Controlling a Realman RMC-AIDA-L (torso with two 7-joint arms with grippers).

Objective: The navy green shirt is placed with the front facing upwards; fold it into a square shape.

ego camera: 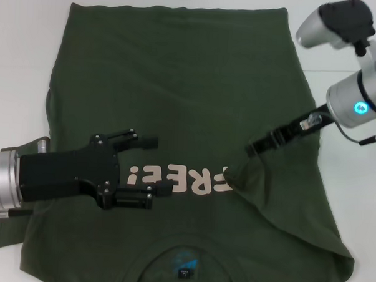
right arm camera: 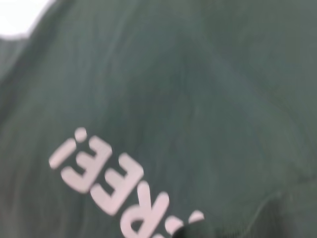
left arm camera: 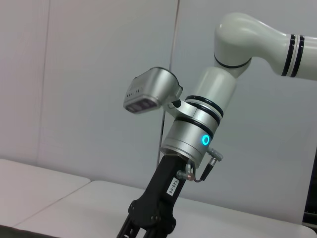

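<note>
While left hand [ego camera: 150, 166] hovers open, right hand [ego camera: 252, 149] pinches shirt [ego camera: 178, 84]

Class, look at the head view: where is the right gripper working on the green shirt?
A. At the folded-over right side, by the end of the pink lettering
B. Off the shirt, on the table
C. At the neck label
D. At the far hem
A: the right gripper meets the navy green shirt where its right side is folded over beside the pink lettering.

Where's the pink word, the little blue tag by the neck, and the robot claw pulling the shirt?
Pink lettering [ego camera: 181, 180], head view, middle letters.
Neck label [ego camera: 184, 264], head view, blue print inside collar.
Right gripper [ego camera: 253, 148], head view, fingertips at the folded-over shirt edge.
</note>
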